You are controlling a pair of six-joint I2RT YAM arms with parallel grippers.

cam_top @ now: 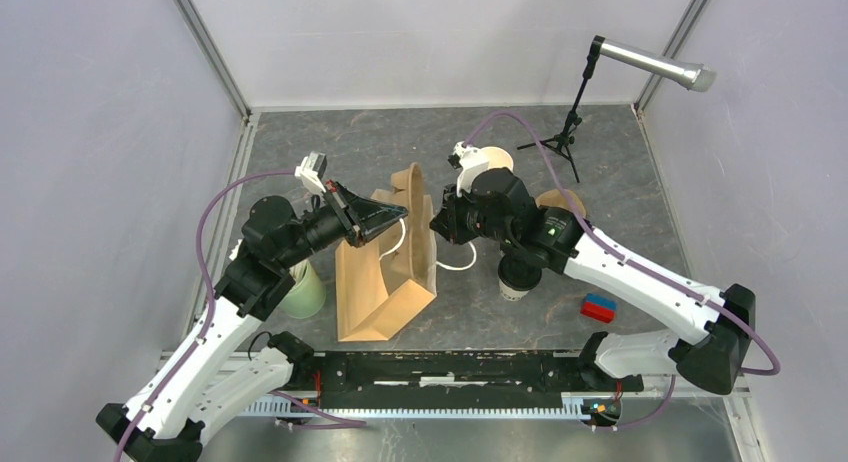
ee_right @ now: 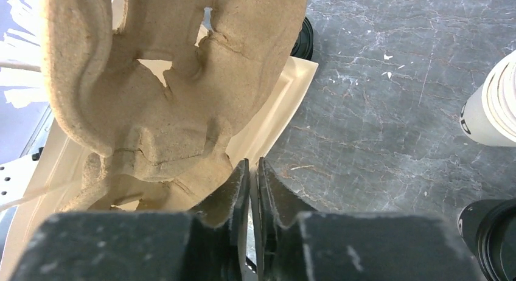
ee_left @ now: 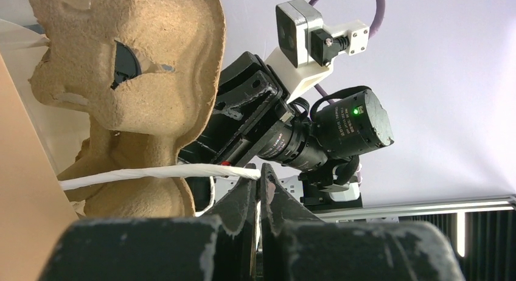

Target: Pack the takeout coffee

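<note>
Left jaws pinch the white handle [ee_left: 152,173] of the paper bag [cam_top: 365,302]. Right jaws are pressed almost together at the lower edge of the pulp carrier [ee_right: 164,80]; I cannot tell whether they grip it. 1 lidded takeout coffee [cam_top: 514,278] stands on the bench [cam_top: 620,182] beneath the right forearm, near the bag.

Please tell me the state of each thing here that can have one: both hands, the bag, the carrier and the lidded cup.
left hand: shut on the bag handle.
right hand: fingers almost together; what is between them cannot be told.
paper bag: mouth open.
cup carrier: on edge at the bag mouth, pockets empty.
lidded cup: lid on, outside the bag.
</note>
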